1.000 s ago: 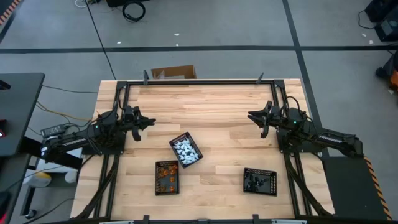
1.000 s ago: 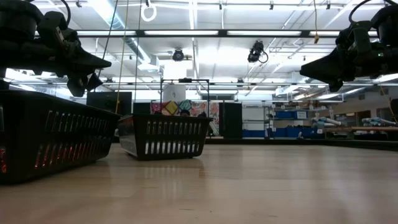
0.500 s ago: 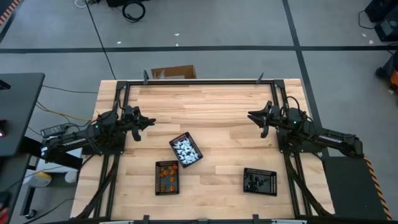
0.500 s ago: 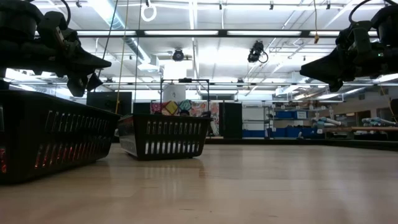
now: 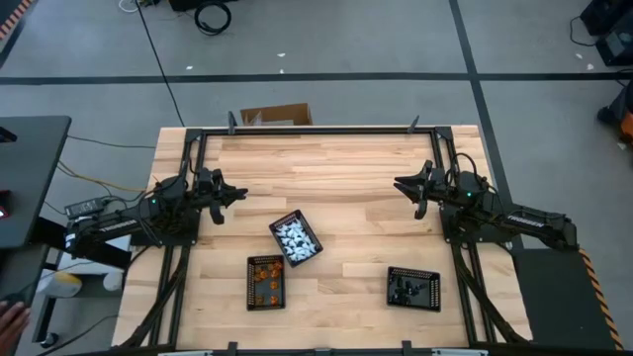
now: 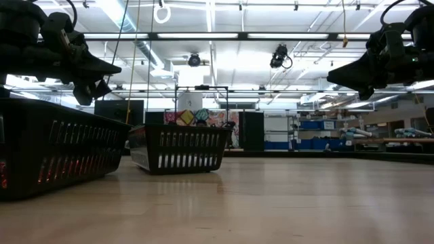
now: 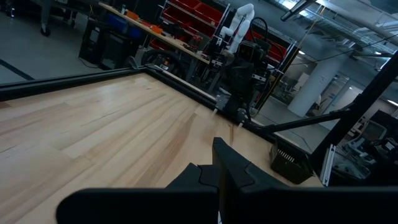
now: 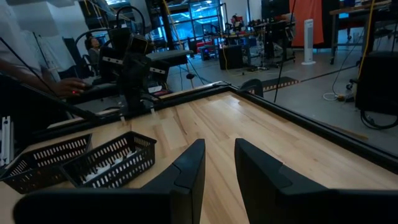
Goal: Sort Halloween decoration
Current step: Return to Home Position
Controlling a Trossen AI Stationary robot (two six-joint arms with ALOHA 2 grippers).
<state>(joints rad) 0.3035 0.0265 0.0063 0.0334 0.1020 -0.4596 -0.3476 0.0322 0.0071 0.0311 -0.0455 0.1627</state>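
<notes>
Only a person's hand (image 5: pixel 8 314) has appeared off the table (image 5: pixel 336 168); left claw (image 5: pixel 241 194) pressed together, right claw (image 5: pixel 399 183) spread.

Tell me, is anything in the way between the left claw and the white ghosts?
Nothing visible is. Only bare table lies between the left gripper and the white ghost toys, which sit inside the middle black basket.

Toy pieces (image 5: pixel 295 238) in three trays (image 5: pixel 413 270), side by side on table (image 5: pixel 336 168)

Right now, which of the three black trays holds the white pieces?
The skewed middle tray, filled with white pieces; the left-side tray holds orange pieces, the right-side tray dark ones.
</notes>
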